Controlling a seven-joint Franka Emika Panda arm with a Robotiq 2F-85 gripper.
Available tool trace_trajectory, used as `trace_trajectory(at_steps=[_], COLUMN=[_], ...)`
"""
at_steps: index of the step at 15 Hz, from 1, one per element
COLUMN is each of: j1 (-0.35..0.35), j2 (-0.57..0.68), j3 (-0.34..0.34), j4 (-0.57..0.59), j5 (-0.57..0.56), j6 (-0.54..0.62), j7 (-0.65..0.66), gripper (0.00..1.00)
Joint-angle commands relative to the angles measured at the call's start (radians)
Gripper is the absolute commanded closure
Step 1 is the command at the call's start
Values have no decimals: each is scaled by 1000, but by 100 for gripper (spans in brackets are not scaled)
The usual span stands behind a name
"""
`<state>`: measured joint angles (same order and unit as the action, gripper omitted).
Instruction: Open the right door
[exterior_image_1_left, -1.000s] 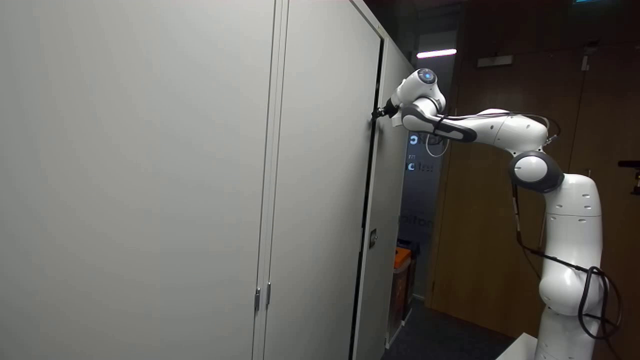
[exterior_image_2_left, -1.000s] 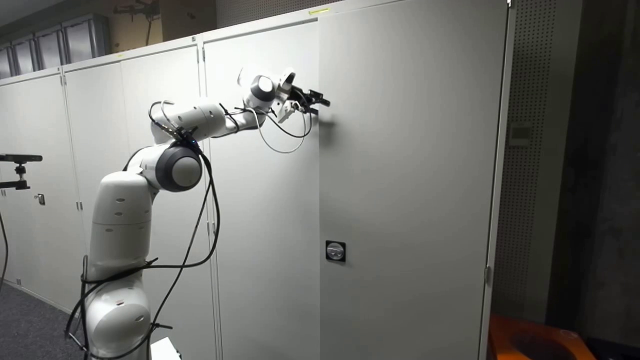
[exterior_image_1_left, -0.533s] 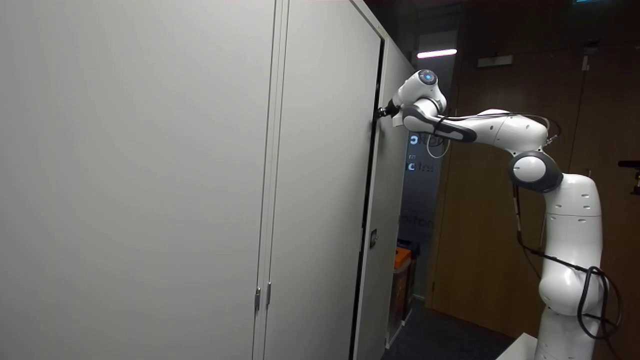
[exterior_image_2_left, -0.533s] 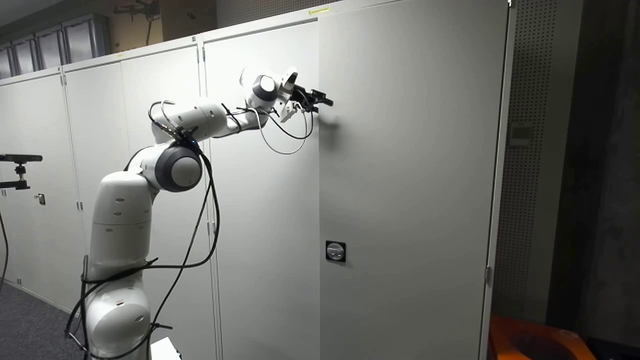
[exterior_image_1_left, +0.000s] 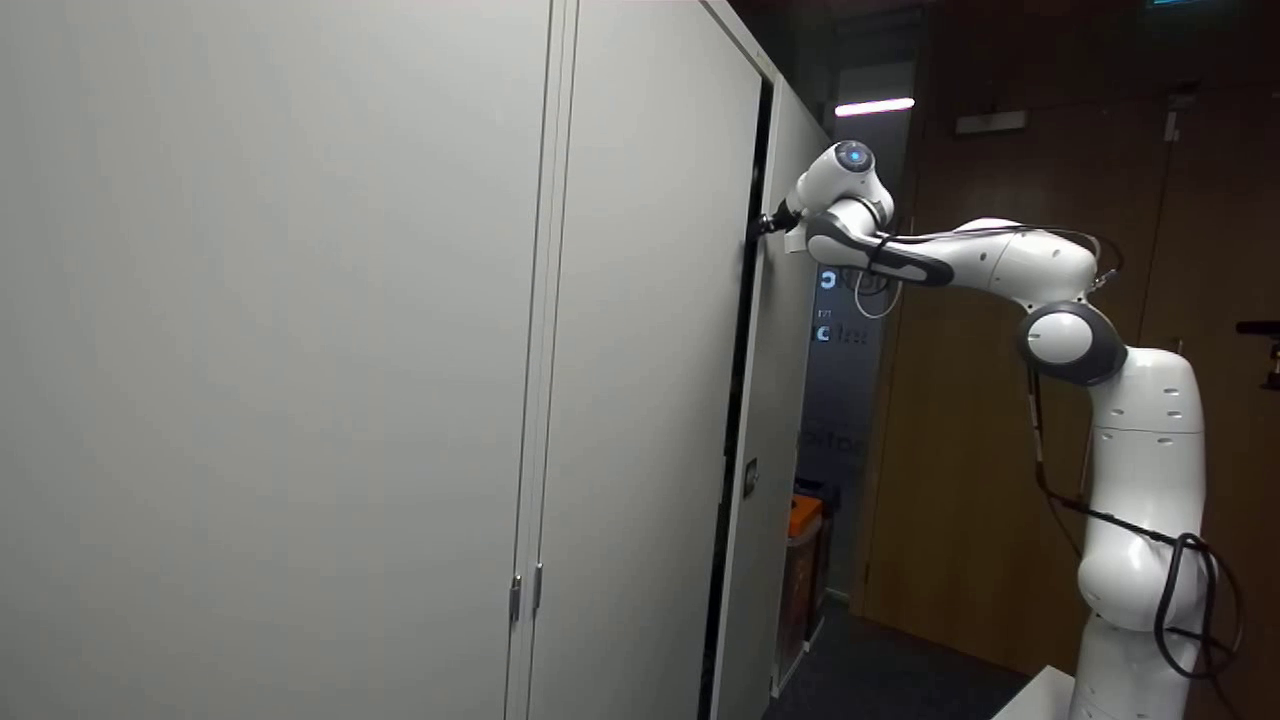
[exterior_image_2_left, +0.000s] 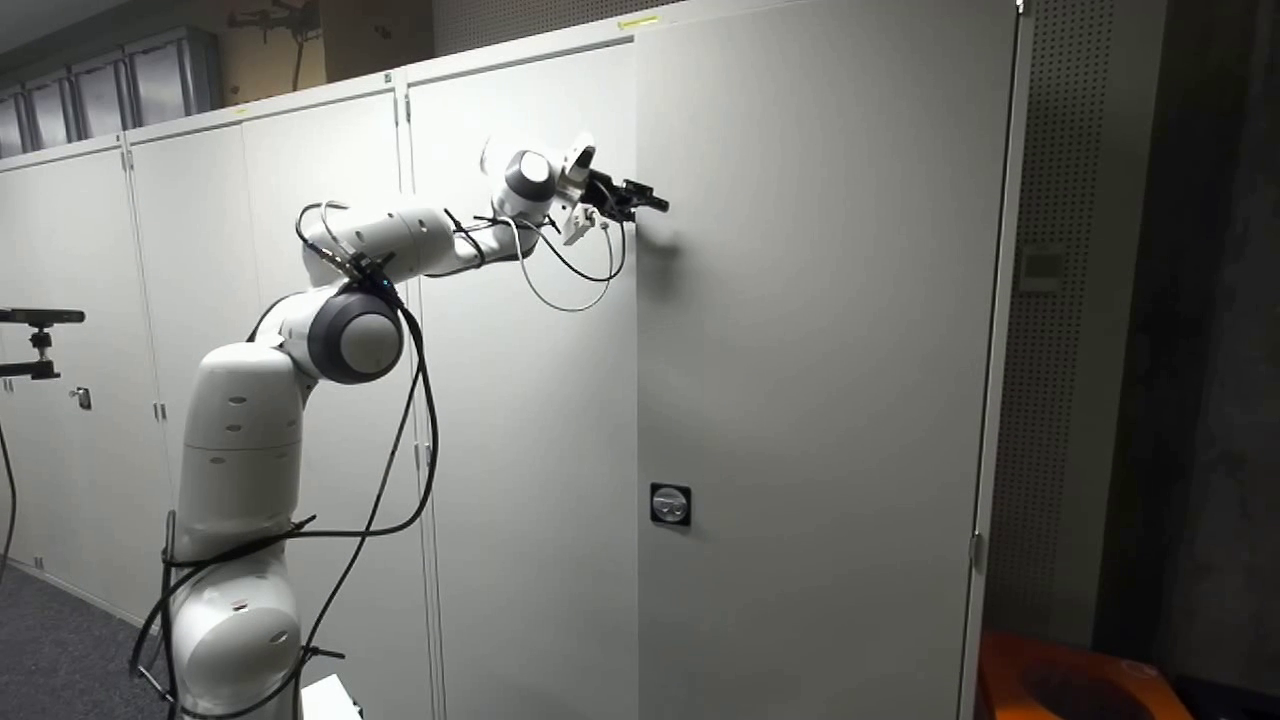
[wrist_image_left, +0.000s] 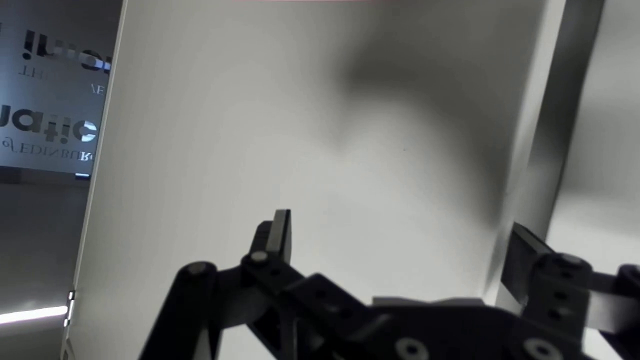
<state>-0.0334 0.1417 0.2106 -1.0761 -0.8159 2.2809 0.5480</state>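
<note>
The right door (exterior_image_2_left: 820, 300) is a tall light-grey metal cabinet door. It stands slightly ajar, with a dark gap along its free edge in an exterior view (exterior_image_1_left: 778, 350). Its outer face shows; its inner face is hidden. A round latch on a dark plate (exterior_image_2_left: 670, 504) sits on it near mid-height. My gripper (wrist_image_left: 406, 240) is open at the door's free edge, high above the latch. In the wrist view one finger is over the door's outer face and the other is at the gap beside its edge. I cannot tell how deep that finger reaches. The gripper also shows in both exterior views (exterior_image_1_left: 764, 225) (exterior_image_2_left: 648, 205).
The neighbouring plain grey panel (exterior_image_2_left: 525, 400) adjoins the door's free edge. Small hinges (exterior_image_2_left: 974, 549) run along the door's far edge. An orange-topped bin (exterior_image_2_left: 1080, 675) stands beyond the hinge side. A perforated wall panel (exterior_image_2_left: 1060, 180) is behind it. Loose cables hang from the arm.
The gripper has shifted slightly outward from the cabinet front. The door's free edge has come out a little and the dark gap is slightly wider.
</note>
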Motion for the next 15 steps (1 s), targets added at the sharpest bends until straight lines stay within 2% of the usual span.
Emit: trace_trajectory(at_steps=[1,7,15], j1=[-3,3,-11], j2=[-57,-124,-251], j3=[-19,-13,-24], j4=[-56,-126,-259], j5=[-67,-104,-93], j6=[-36,-96,-184], j7=[63,113,172], gripper=[0,0,0])
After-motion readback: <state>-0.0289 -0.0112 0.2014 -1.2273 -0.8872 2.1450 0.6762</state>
